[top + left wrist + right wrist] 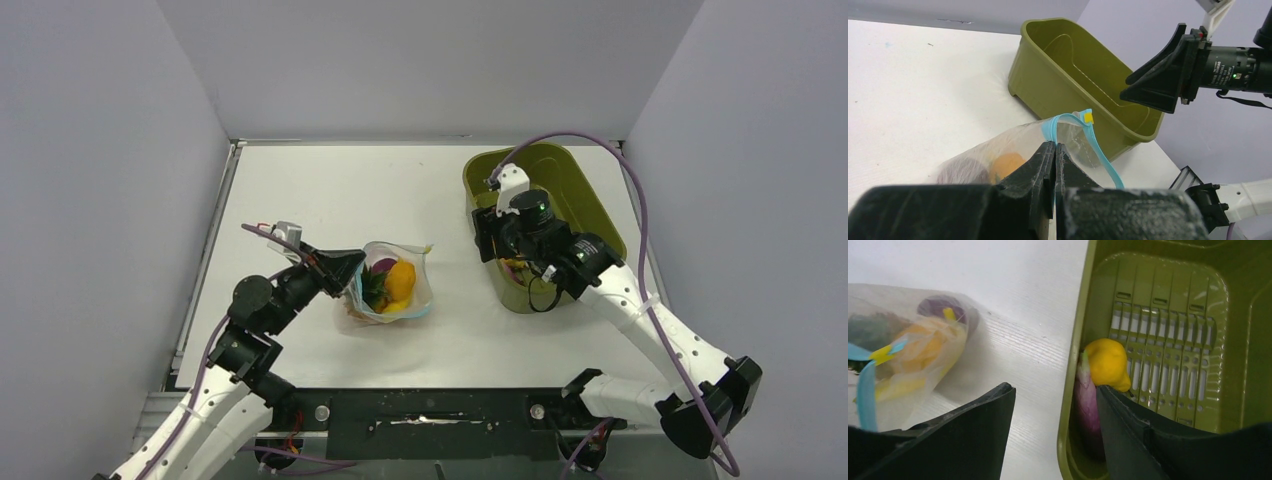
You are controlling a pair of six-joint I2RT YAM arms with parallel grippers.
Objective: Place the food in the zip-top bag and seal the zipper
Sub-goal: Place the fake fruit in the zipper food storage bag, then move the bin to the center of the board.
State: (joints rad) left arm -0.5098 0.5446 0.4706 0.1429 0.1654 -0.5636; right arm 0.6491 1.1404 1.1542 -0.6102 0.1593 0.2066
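1. You have a white bench (330,190) with an olive-green plastic basin (1048,82) at its far right; every place below is given from that basin.
2. The clear, crinkly zip-top bag (418,288) lies on the bench to the left of the basin, apart from it, with its mouth open.
3. Through the bag you can make out an orange toy fruit (400,280) with a green leafy top and a purple round piece (383,265).
4. Your left hand (1054,146) has its jaws pressed together, pinching the teal-blue zipper strip (1068,118) on the side of the bag away from the basin.
5. Your right hand (1054,389) straddles the basin's left wall with jaws apart and grips nothing, one finger outside and one inside.
6. Inside the basin, against that wall, a yellow lumpy toy piece (1107,362) lies beside a purple-pink piece (1087,405), just beside the inner finger.
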